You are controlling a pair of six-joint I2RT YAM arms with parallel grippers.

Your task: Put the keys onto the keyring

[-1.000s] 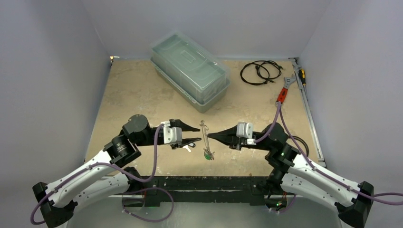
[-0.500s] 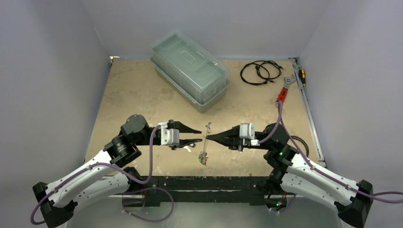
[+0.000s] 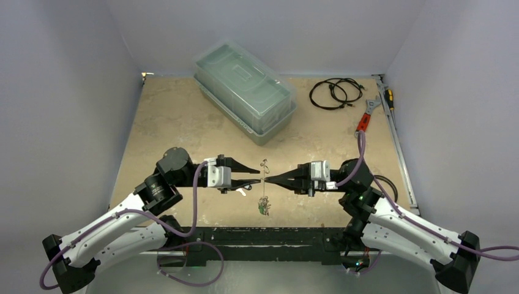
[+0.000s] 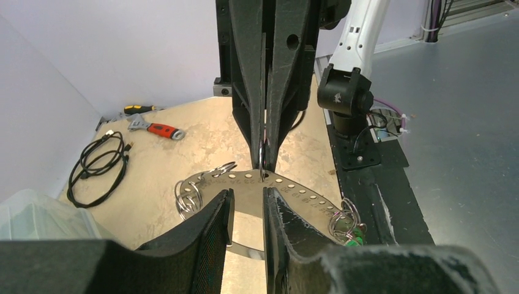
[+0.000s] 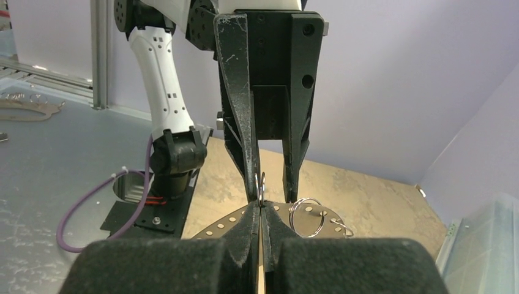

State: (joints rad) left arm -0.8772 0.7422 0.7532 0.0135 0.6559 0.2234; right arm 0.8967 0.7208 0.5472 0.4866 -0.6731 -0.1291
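Observation:
The keyring point(image 3: 264, 184), a flat silver plate with numbered holes along its rim, hangs on edge in the air between my two grippers. Split rings with a green tag point(image 3: 264, 207) dangle from its lower end and also show in the left wrist view point(image 4: 350, 231). My right gripper point(image 3: 270, 179) is shut on a small split ring at the plate's rim point(image 5: 261, 184). My left gripper point(image 3: 257, 175) is open, its fingers point(image 4: 211, 226) just short of the plate point(image 4: 245, 187). Loose split rings point(image 4: 186, 196) hang at the plate's other end.
A clear lidded plastic box point(image 3: 245, 92) stands at the back. A coiled black cable point(image 3: 333, 93), a red-handled wrench point(image 3: 365, 119) and a screwdriver point(image 3: 388, 98) lie at the back right. A small pale item point(image 3: 243, 191) lies on the table under my left gripper.
The keyring has swung from a tilt to hang nearly straight down, and the tagged rings have shifted slightly left and lower. My left gripper has closed a little; the right grip holds.

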